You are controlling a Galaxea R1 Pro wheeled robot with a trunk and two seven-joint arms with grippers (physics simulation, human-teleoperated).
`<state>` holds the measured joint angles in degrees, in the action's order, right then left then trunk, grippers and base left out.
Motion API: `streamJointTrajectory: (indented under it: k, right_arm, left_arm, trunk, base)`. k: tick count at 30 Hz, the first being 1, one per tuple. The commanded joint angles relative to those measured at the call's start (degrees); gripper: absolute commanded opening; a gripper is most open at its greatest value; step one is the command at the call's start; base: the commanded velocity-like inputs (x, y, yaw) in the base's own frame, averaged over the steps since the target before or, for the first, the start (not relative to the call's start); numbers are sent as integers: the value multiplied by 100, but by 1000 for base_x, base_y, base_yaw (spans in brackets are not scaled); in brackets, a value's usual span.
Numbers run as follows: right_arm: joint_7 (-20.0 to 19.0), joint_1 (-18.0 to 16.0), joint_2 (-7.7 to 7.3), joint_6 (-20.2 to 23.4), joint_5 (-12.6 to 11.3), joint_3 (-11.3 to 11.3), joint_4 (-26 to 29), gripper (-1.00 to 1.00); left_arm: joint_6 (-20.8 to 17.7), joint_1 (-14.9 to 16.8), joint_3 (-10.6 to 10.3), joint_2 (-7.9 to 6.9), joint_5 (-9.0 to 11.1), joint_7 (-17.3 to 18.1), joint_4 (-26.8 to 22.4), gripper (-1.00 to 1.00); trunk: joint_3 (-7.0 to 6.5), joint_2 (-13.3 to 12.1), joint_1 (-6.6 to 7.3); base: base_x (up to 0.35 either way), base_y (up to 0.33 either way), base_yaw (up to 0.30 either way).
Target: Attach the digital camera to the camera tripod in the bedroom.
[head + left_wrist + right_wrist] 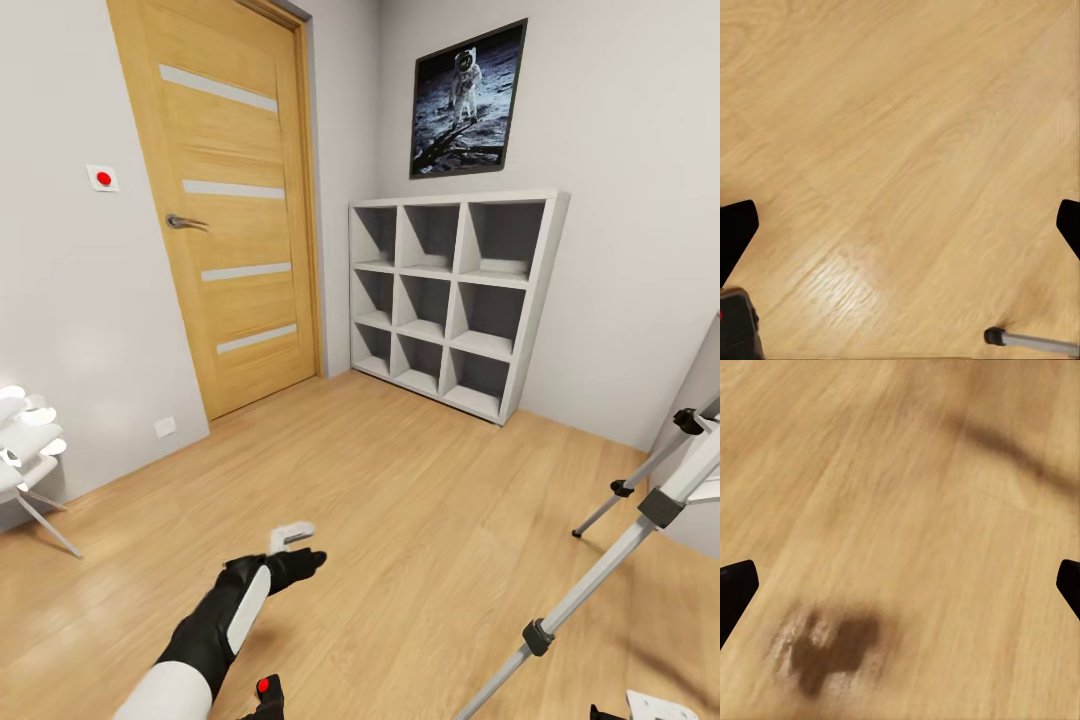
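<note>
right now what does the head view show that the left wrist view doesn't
Head view alone: the oak door, the white nine-cube shelf, the astronaut poster, the left arm, and the camera tripod's upper legs and black joints.

Left wrist view alone: the open left gripper's black fingertips at the frame edges.

Both: the light wood floor, the digital camera, and a tripod leg.

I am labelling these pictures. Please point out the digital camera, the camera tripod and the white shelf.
digital camera [265,690]: head view, red-marked top.
camera tripod [590,583]: head view, silver leg.
white shelf [456,199]: head view, top board.
</note>
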<state>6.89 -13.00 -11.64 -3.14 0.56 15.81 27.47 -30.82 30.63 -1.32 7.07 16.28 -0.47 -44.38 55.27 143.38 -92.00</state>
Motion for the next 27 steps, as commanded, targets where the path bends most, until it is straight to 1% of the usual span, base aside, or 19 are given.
streamJointTrajectory:
  k: [1,5,14,23,27]
  right_arm:
    - [5,-2,5,-20,5,8,-4,100]
    - [3,-1,11,-19,11,4,-4,100]
    - [-1,-1,6,-17,14,1,-4,100]
    - [-1,0,6,-18,14,1,-4,100]
    - [-3,0,4,-15,14,2,-4,100]
  left_arm:
    - [-21,22,-83,11,15,-10,48,100]
    - [-12,43,-152,21,15,-16,107,100]
    - [3,56,-151,15,68,-14,157,100]
    - [2,57,-157,36,69,-20,146,100]
    - [0,57,-158,37,69,-22,142,100]
  trunk:
    - [5,2,1]
    - [5,2,1]
    - [5,2,1]
    - [5,2,1]
    - [94,8,-9]
  base:
    - [0,0,0]
    - [0,0,0]
    - [0,0,0]
    - [0,0,0]
    - [0,0,0]
